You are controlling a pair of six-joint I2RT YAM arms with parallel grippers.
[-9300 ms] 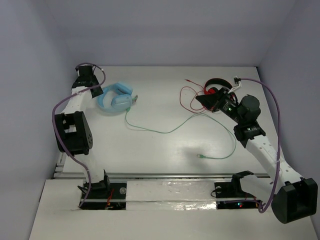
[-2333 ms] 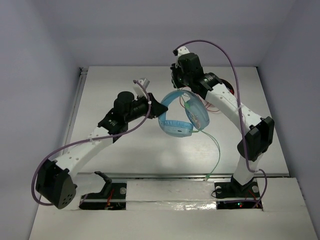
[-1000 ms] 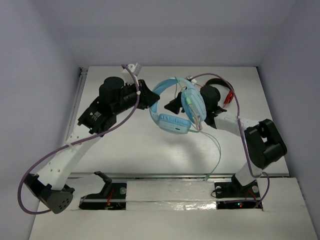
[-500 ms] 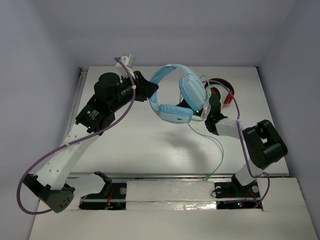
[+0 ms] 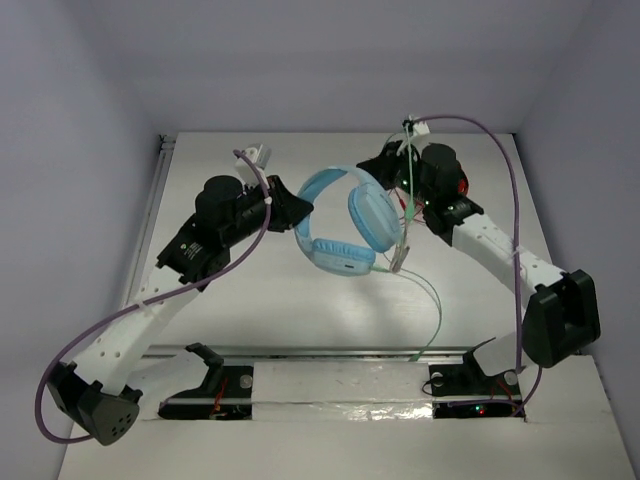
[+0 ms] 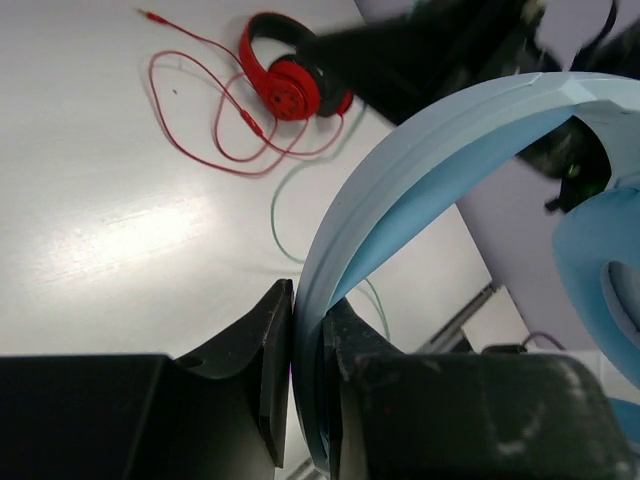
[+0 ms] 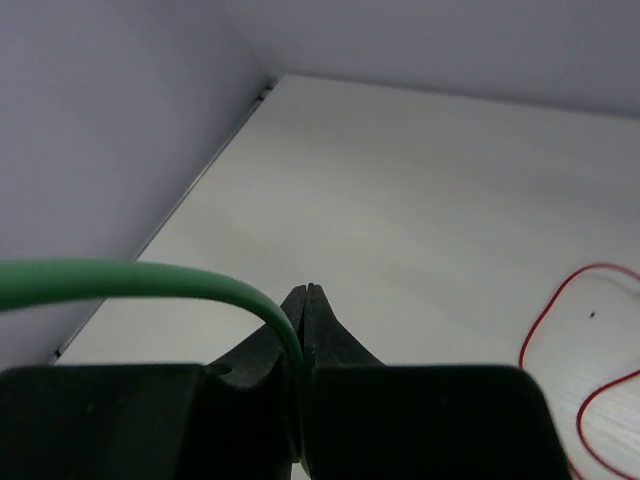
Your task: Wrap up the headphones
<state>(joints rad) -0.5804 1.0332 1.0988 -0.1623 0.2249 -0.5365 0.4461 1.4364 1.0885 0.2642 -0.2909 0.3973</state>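
The light blue headphones (image 5: pixel 345 225) hang in the air above the table's middle. My left gripper (image 5: pixel 298 208) is shut on their blue headband (image 6: pixel 420 190), which runs up between the jaws in the left wrist view. My right gripper (image 5: pixel 378 165) is shut on the pale green cable (image 7: pixel 150 282), which arcs in from the left and goes down between the closed jaws. The cable (image 5: pixel 437 310) drops from the earcups in a long loop to the table's front edge.
The red-and-black headphones (image 6: pixel 290 85) with their red cable (image 6: pixel 215 130) lie on the table at the back right, mostly behind my right arm in the top view (image 5: pixel 460 185). The table's front rail (image 5: pixel 330 350) runs below the hanging cable.
My right gripper has swung from beside the earcups back to behind them, carrying the green cable. The headphones have turned a little and dropped slightly in my left gripper.
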